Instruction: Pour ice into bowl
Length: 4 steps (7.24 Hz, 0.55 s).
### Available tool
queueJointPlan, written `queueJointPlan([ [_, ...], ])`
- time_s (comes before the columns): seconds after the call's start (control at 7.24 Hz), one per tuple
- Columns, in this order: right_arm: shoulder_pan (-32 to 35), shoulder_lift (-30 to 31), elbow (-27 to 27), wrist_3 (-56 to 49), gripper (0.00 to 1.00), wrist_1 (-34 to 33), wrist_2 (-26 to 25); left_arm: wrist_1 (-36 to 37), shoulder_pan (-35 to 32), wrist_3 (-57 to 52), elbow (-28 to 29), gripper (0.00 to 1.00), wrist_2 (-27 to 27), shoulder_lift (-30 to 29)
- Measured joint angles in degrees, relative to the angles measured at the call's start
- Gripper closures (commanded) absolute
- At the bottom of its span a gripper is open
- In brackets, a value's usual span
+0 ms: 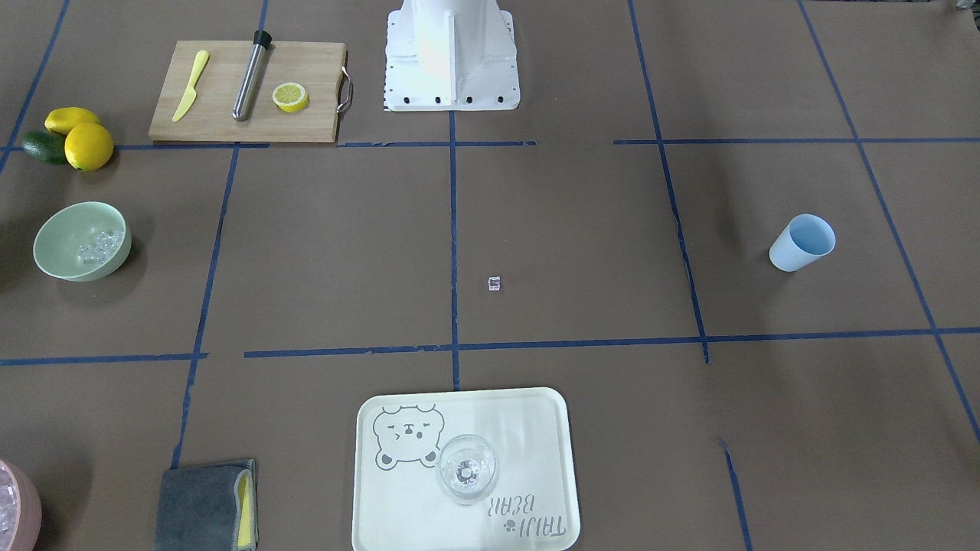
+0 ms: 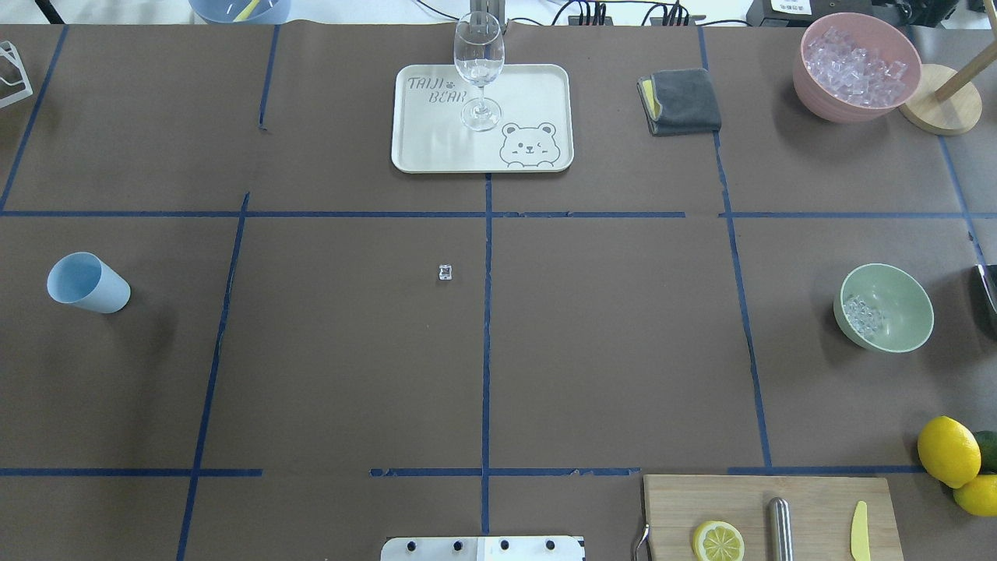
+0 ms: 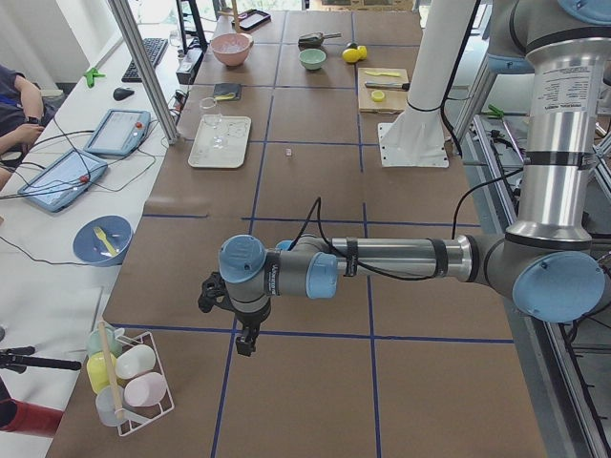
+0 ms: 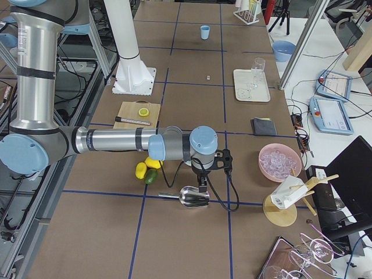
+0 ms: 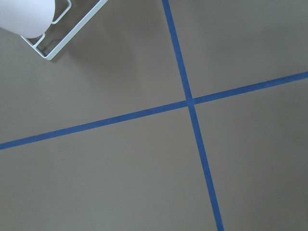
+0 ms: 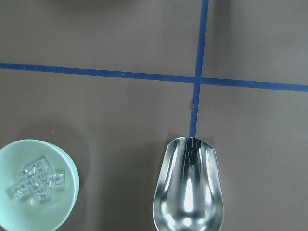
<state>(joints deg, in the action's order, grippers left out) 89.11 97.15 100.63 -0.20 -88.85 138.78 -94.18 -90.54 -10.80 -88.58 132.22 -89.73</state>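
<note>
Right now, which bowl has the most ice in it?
The pink bowl, heaped with cubes nearly to its rim; the mint-green bowl holds only a small cluster of ice.

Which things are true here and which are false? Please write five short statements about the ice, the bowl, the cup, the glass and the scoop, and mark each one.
1. The ice lies inside the mint-green bowl. True.
2. The light blue cup holds ice. False: its inside looks empty.
3. A single clear cube lies alone, apart from the bowl. True.
4. The wine glass stands on the cutting board. False: it stands upright on the tray.
5. The metal scoop is full of ice. False: it is empty.
</note>
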Motion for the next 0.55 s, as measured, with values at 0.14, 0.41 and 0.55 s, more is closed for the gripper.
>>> queueJointPlan([
  [0.14, 0.28, 0.39, 0.01, 0.06, 0.0, -0.39, 0.27, -0.78, 0.05, -0.02, 0.03, 0.0, -0.03, 1.03],
  [0.41, 0.42, 0.89, -0.02, 0.13, 0.0, -0.71, 0.67, -1.21, 0.09, 0.14, -0.01, 0.0, -0.05, 1.43],
  [0.55, 0.44, 0.77, -0.03, 0.17, 0.0, -0.74, 0.74, -1.11, 0.09, 0.25, -0.06, 0.0, 0.04, 1.37],
])
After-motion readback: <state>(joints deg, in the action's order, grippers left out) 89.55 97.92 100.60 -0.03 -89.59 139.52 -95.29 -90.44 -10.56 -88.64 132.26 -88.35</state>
